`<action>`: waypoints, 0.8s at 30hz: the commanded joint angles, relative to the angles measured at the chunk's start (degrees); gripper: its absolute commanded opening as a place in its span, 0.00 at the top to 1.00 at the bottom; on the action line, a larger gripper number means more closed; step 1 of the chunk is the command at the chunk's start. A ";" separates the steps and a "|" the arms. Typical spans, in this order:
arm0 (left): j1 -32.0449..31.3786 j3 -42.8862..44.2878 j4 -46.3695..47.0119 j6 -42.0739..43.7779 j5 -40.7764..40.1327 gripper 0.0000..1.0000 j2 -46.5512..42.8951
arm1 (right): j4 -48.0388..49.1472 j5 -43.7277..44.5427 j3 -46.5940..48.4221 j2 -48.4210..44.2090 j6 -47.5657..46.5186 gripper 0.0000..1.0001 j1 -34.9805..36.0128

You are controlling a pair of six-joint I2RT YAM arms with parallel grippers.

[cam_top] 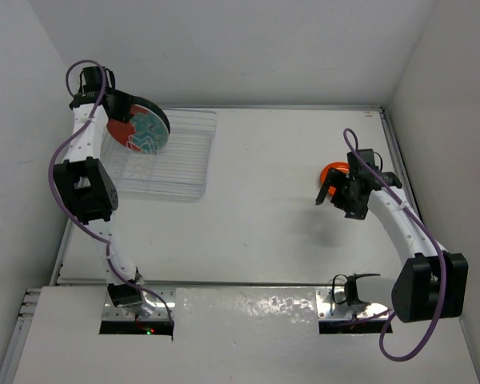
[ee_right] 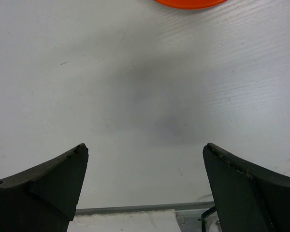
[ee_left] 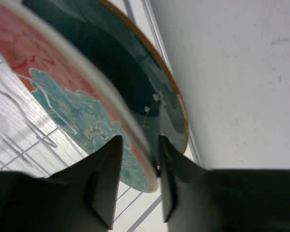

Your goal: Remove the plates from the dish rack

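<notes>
The half red, half teal plate (cam_top: 144, 130) (ee_left: 63, 96) stands on edge in the dish rack (cam_top: 184, 164) (ee_left: 19, 145) at the back left. The dark teal plate (ee_left: 130, 63) stands right behind it. My left gripper (cam_top: 122, 112) (ee_left: 140, 145) straddles the red and teal plate's rim. One finger is against the rim, and a narrow gap shows at the other finger. An orange plate (cam_top: 330, 171) (ee_right: 188, 2) lies flat on the table at the right. My right gripper (cam_top: 334, 198) (ee_right: 145, 150) hovers just in front of it, wide open and empty.
White walls close in the table on the left, back and right, and the left wall is close beside the rack. A metal rail (ee_right: 135, 209) runs along the table's near edge. The arm bases (cam_top: 128, 296) sit at the front.
</notes>
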 commanded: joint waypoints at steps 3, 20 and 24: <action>-0.65 -0.30 -0.58 0.54 -1.70 0.86 -2.17 | 1.93 -0.62 -0.03 -0.29 -0.77 0.01 0.40; -0.92 -5.22 0.56 -1.75 -1.96 1.00 -13.94 | 2.99 -2.64 -0.82 -0.47 -0.50 0.01 0.32; -0.39 -5.14 0.83 -1.40 -2.05 1.00 -17.02 | 3.43 -3.52 -0.12 -0.47 -0.76 0.01 0.32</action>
